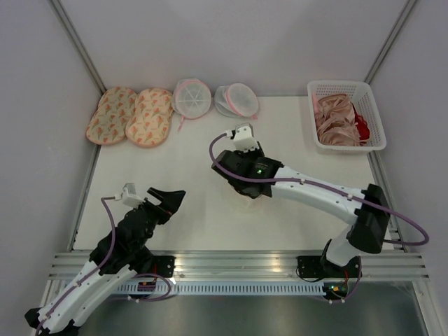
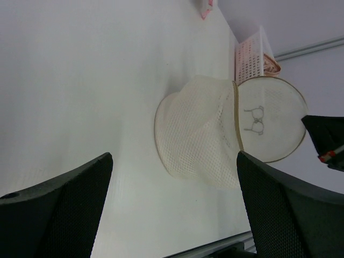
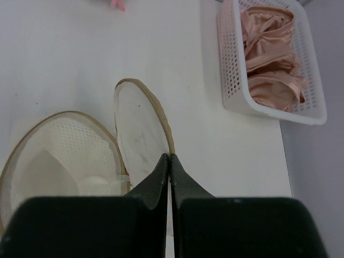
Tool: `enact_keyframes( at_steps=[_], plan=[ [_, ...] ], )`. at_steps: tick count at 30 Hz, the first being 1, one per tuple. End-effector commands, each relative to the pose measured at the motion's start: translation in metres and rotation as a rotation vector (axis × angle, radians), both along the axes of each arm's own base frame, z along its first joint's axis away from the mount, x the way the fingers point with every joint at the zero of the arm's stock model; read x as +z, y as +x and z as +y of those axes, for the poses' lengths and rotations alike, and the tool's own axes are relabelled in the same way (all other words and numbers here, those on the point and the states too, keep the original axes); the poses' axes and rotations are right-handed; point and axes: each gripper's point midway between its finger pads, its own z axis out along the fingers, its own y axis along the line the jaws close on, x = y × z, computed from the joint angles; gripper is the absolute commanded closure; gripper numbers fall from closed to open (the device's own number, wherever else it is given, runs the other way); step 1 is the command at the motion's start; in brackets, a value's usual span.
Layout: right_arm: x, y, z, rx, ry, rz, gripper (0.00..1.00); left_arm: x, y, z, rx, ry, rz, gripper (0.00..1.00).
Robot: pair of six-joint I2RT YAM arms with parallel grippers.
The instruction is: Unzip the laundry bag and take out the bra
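Mid-table, laundry bag (image 2: 196, 134) gapes, lid (image 2: 271, 115) upright; right hand (image 3: 170, 159) pressed together, left hand (image 2: 173, 156) spread.

No text can be read; the laundry bag (image 2: 204, 134) bears only a small dark mark (image 2: 254, 119)

The right gripper (image 3: 170, 161) has its fingers pressed together at the tan rim of the laundry bag (image 3: 64, 156), but I cannot tell whether they pinch it. From above, the right arm (image 1: 259, 171) covers nearly all of the bag. The basket (image 3: 228, 80) runs off the top edge of the wrist view. The dark mark (image 2: 255, 121) on the raised lid is too small to read.
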Motion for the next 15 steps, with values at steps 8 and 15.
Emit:
enact_keyframes(
  at_steps=[8,15],
  plan=[
    [-0.036,0.008,0.097,0.193,-0.133,0.024,0.99,0.013,-0.009,0.026,0.072,0.006,-0.027,0.00],
    [-0.059,-0.022,0.143,0.384,-0.006,0.151,0.92,0.009,-0.010,0.030,0.088,0.009,-0.016,0.00]
  ],
)
